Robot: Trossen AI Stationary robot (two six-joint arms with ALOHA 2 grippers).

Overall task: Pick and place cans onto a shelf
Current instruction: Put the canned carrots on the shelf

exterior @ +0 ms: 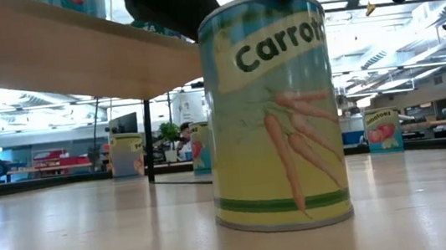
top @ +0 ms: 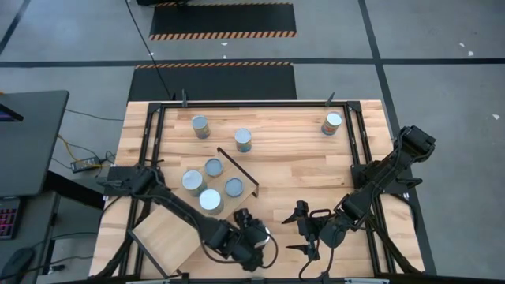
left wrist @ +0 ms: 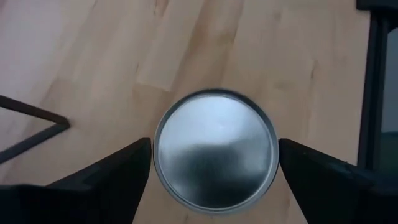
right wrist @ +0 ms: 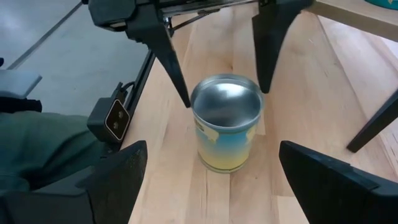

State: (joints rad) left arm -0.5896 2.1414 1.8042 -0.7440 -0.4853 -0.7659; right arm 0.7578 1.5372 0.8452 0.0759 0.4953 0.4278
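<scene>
the left pincer (top: 254,229) hangs over the near edge of the worktop (top: 292,158), fingers (left wrist: 118,171) apart with one on each side of a can (left wrist: 214,149) that stands upright on the wood — whether the tips touch its rim cannot be told, though the right wrist view shows them just beside it, close to the top. that can carries a yellow and blue "carrots" label and fills the middle of the low view (exterior: 272,111). the right pincer (top: 304,230) waits just beside it on the worktop's near side, fingers (right wrist: 118,171) spread wide and empty, facing the can (right wrist: 227,121). the shelf (top: 170,234) runs on a slant from the near left corner towards the middle, a thin black frame at its far end. four cans (top: 213,184) stand on it in a tight cluster. three more stand on the worktop: one at the far left (top: 200,126), one nearer the middle (top: 243,140) and one at the far right (top: 332,123), well apart from the others.
</scene>
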